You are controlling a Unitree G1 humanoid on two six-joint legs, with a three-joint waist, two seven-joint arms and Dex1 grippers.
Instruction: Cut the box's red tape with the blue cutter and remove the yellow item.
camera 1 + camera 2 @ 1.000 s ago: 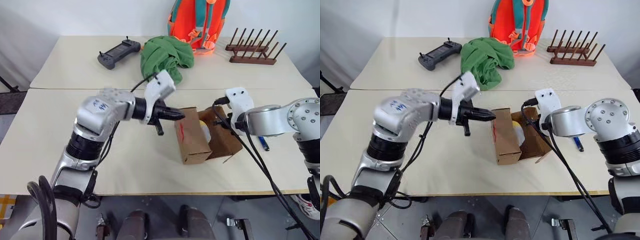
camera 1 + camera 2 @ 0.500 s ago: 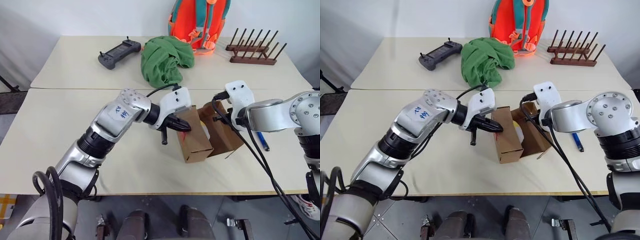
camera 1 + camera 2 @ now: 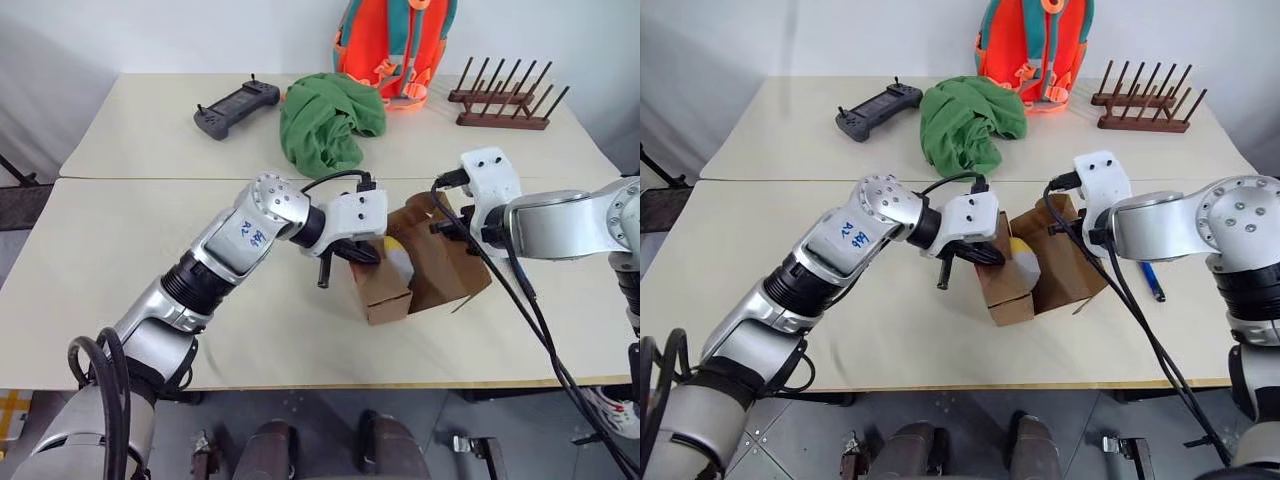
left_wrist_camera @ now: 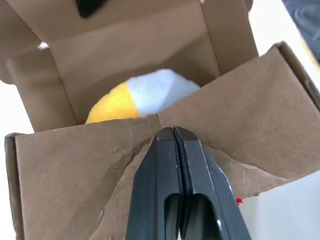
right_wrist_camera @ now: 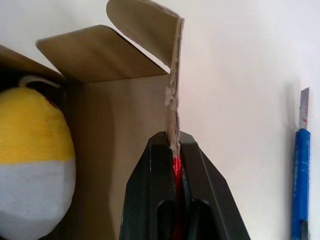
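Right now the box (image 3: 1035,270) sits open on the pale matte table (image 3: 890,330), just right of centre; plain brown corrugated carton, oblong, flaps splayed, edges creased and torn. Left gripper (image 4: 172,131) has its black fingers pressed together, tips against the near flap's torn edge; nothing visibly between them. Right gripper (image 5: 172,145) fingers clamped on the thin edge of a cardboard flap, with a sliver of red tape (image 5: 176,165) caught between the pads. A tiny red scrap also shows at the flap edge in the left wrist view. Yellow item (image 3: 1022,258) lies inside the open box; soft, rounded, plush-looking, yellow one half and white the other, smooth egg shape. Blue cutter (image 3: 1149,281) lies flat on the table just right of the box, apart from it; slim, pen-like, bright blue with a grey blade tip. Farther back: crumpled green cloth (image 3: 965,120), dark grey controller (image 3: 878,107), wooden peg rack (image 3: 1147,108), orange backpack (image 3: 1038,45)
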